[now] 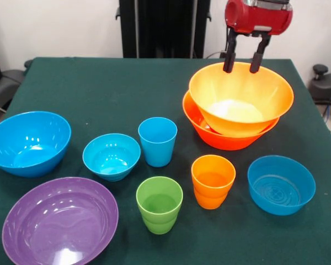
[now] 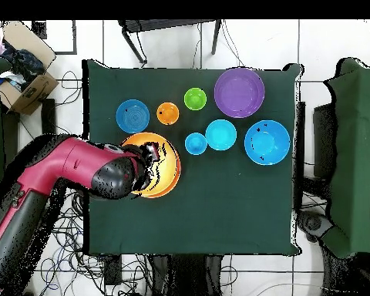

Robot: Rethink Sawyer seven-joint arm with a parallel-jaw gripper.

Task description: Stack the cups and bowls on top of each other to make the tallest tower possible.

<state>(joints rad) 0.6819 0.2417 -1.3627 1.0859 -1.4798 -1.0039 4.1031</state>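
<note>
Tower [image 1: 240, 107]: two orange bowls nested, tilted, on tabletop [image 1: 99, 88]. Tool [image 1: 246, 59] directly above far rim, fingers spread, straddling rim. Remaining cups and bowls lie apart, toward camera side.

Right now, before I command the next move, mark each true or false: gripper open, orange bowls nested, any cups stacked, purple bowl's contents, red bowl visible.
1. The gripper is open above the upper glossy orange plastic bowl. True.
2. That bowl sits tilted inside the second orange bowl. True.
3. The blue plastic cup is stacked in the green cup. False: they stand apart.
4. The wide purple bowl holds the orange cup. False: it is empty.
5. A red bowl is plainly visible. False: none shows.
</note>
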